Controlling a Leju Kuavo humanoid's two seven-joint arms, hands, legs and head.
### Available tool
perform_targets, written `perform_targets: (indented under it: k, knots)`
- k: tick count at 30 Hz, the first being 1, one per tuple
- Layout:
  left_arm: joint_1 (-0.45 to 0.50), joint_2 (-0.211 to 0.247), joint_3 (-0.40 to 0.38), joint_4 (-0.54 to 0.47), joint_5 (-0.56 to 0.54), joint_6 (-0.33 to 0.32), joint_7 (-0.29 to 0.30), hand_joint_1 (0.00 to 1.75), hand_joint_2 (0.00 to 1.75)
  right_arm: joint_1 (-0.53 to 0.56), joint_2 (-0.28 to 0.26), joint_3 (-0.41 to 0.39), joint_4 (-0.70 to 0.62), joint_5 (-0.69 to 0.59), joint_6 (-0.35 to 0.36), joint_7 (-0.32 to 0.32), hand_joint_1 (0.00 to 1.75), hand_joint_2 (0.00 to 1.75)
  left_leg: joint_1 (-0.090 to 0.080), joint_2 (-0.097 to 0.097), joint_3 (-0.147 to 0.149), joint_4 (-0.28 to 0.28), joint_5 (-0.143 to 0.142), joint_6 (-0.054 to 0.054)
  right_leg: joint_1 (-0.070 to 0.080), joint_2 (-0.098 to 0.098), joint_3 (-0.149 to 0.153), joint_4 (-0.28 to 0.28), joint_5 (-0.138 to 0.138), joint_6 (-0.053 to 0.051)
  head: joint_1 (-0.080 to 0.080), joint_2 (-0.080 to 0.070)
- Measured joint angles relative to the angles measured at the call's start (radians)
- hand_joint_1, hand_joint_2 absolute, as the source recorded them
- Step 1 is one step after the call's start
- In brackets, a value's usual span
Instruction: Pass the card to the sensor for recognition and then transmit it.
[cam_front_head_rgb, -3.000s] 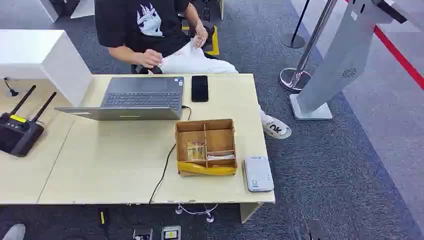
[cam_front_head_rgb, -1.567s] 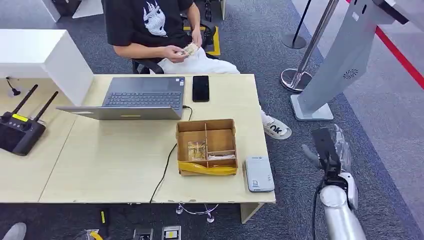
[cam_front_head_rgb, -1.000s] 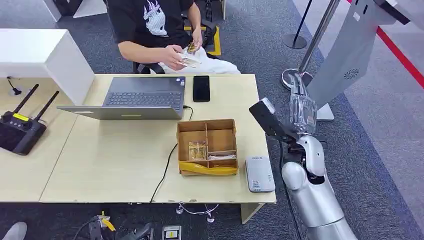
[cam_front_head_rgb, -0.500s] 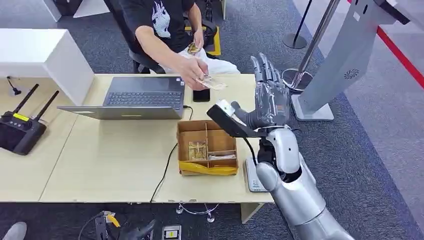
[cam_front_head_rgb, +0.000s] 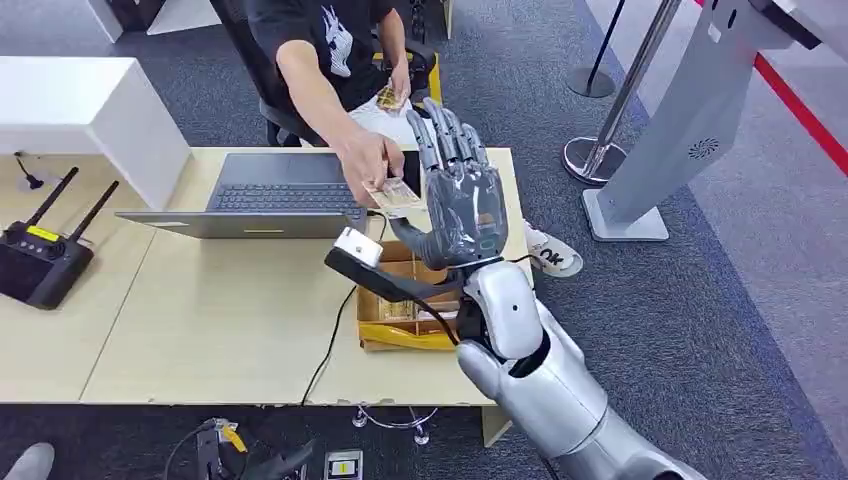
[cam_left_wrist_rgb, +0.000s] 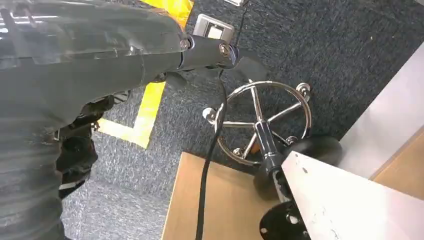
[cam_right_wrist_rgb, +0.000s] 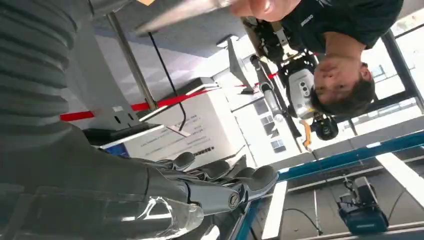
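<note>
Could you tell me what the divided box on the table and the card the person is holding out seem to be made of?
The divided box looks like plain brown cardboard, matte, with thin partition walls and yellow tape along its front edge. The card, held out in the person's hand toward the right hand, looks thin, flat and pale; plastic or laminated paper, I cannot tell.

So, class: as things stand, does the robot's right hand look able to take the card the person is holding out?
Probably yes. The right hand is raised over the table with fingers spread and holds nothing. The card, pinched in the person's hand, sits just beside its palm, and nothing lies between them.
</note>
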Motion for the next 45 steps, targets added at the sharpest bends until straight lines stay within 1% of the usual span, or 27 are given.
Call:
perform_targets:
  k: [8, 9, 10, 11, 16, 31, 37, 41, 45]
  knots:
    - [0.000, 0.000, -0.008, 0.018, 0.000, 0.000, -0.005, 0.00, 1.75, -0.008, 0.015, 0.035, 0.028, -0.007, 0.021, -0.005, 0.00, 1.75, 0.000, 0.000, 0.000, 0.000, 0.000, 0.000, 0.000, 0.000, 0.000, 0.000, 0.000, 0.000, 0.000, 0.000]
    - [0.000, 0.000, -0.008, 0.021, 0.000, 0.000, -0.005, 0.00, 1.75, -0.011, 0.016, 0.040, 0.031, -0.007, 0.022, -0.005, 0.30, 1.75, 0.000, 0.000, 0.000, 0.000, 0.000, 0.000, 0.000, 0.000, 0.000, 0.000, 0.000, 0.000, 0.000, 0.000]
    - [0.000, 0.000, -0.008, 0.023, 0.000, 0.000, -0.005, 0.00, 1.75, -0.012, 0.017, 0.043, 0.035, -0.008, 0.022, -0.006, 1.66, 1.75, 0.000, 0.000, 0.000, 0.000, 0.000, 0.000, 0.000, 0.000, 0.000, 0.000, 0.000, 0.000, 0.000, 0.000]
    - [0.000, 0.000, -0.010, 0.024, 0.000, 0.000, -0.005, 0.00, 1.75, -0.013, 0.018, 0.046, 0.037, -0.009, 0.023, -0.006, 1.75, 1.75, 0.000, 0.000, 0.000, 0.000, 0.000, 0.000, 0.000, 0.000, 0.000, 0.000, 0.000, 0.000, 0.000, 0.000]
    - [0.000, 0.000, -0.017, 0.032, 0.001, 0.000, -0.006, 0.00, 1.75, -0.015, 0.023, 0.056, 0.055, -0.018, 0.052, -0.009, 1.75, 1.75, 0.000, 0.000, 0.000, 0.000, 0.000, 0.000, 0.000, 0.000, 0.000, 0.000, 0.000, 0.000, 0.000, 0.000]
    - [0.003, 0.002, -0.017, 0.045, 0.008, 0.009, -0.012, 0.00, 1.75, -0.024, 0.042, 0.072, 0.103, -0.050, 0.103, -0.021, 1.75, 1.75, 0.000, 0.000, 0.000, 0.000, 0.000, 0.000, 0.000, 0.000, 0.000, 0.000, 0.000, 0.000, 0.000, 0.000]
    - [0.006, 0.002, -0.017, 0.045, 0.010, 0.016, -0.013, 0.00, 1.75, -0.025, 0.042, 0.075, 0.106, -0.070, 0.099, -0.026, 1.75, 1.75, 0.000, 0.000, 0.000, 0.000, 0.000, 0.000, 0.000, 0.000, 0.000, 0.000, 0.000, 0.000, 0.000, 0.000]
    - [0.007, 0.002, -0.017, 0.045, 0.010, 0.017, -0.013, 0.00, 1.75, -0.024, 0.039, 0.080, 0.106, -0.082, 0.097, -0.017, 1.75, 1.75, 0.000, 0.000, 0.001, 0.000, 0.000, 0.000, 0.000, 0.000, 0.000, 0.000, 0.000, 0.000, 0.000, 0.000]
    - [0.007, 0.003, -0.017, 0.045, 0.003, 0.016, -0.013, 0.00, 1.75, -0.011, 0.028, 0.082, 0.090, -0.095, 0.075, -0.005, 1.75, 1.75, 0.000, 0.000, 0.001, 0.000, 0.000, 0.000, 0.000, 0.000, -0.001, 0.000, 0.000, 0.000, 0.000, 0.000]
